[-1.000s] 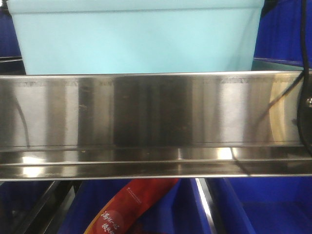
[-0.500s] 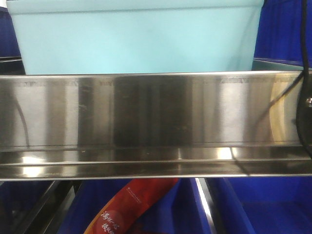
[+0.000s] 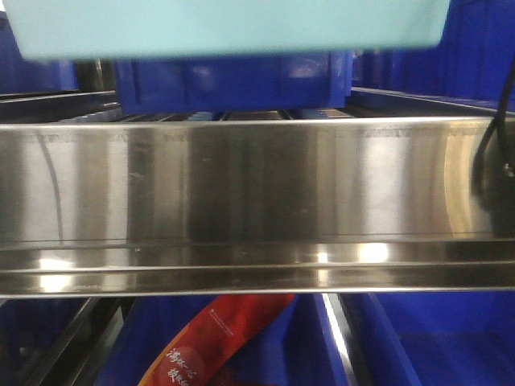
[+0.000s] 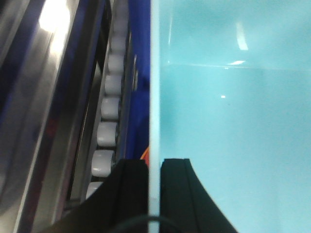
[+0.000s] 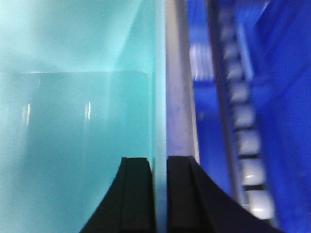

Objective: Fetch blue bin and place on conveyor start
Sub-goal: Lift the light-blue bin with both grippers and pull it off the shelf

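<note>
The pale aqua blue bin (image 3: 225,28) hangs at the top of the front view, lifted clear above the steel shelf rail (image 3: 257,193). In the left wrist view my left gripper (image 4: 154,167) is shut on the bin's left wall (image 4: 154,97), one finger inside and one outside. In the right wrist view my right gripper (image 5: 160,165) is shut on the bin's right wall (image 5: 160,97) in the same way. The bin's empty inside (image 4: 233,121) fills about half of each wrist view. The conveyor start is out of view.
Dark royal-blue bins (image 3: 233,80) stand behind the lifted bin on the shelf. Rows of white rollers (image 4: 107,121) run beside the bin on both sides (image 5: 245,141). A red packet (image 3: 213,342) lies in a blue bin below the rail. A black cable (image 3: 500,121) hangs at right.
The blue bin has risen: it sat behind the steel rail before and now only its bottom edge shows at the top, uncovering the dark blue bins behind it.
</note>
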You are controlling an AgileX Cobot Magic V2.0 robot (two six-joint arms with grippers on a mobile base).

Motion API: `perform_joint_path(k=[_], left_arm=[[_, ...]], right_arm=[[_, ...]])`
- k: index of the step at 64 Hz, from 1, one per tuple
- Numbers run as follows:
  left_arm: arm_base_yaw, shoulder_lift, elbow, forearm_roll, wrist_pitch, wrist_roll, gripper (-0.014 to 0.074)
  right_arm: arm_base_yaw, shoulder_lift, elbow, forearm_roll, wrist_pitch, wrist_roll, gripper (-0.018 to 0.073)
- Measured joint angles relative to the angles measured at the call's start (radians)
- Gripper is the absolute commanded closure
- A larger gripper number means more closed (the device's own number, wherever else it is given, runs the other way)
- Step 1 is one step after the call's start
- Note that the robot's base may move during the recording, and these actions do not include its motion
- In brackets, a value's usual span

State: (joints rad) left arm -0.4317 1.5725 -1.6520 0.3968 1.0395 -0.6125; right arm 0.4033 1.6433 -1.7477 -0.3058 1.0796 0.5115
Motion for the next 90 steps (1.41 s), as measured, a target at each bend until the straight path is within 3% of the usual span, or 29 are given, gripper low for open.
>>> perform_joint_path(k=[13,32,90], left_arm=[[-0.038,-0.07,-0.063,0.035,0.037,-0.011,0.0708],[-0.065,-0.084,-0.21,0.085,0.075,-0.011,0.0708],[-0.067,-0.086,-0.219,0.095,0.069,0.01,0.0708]], right_arm=[[0.048,-0.088,-0.014,-0.065,0.031,0.027,0.072],[0.08,-0.112,-0.174,-0.117,0.07,0.032,0.072],[0.08,-0.11,-0.193,-0.127,0.08,0.031,0.072]])
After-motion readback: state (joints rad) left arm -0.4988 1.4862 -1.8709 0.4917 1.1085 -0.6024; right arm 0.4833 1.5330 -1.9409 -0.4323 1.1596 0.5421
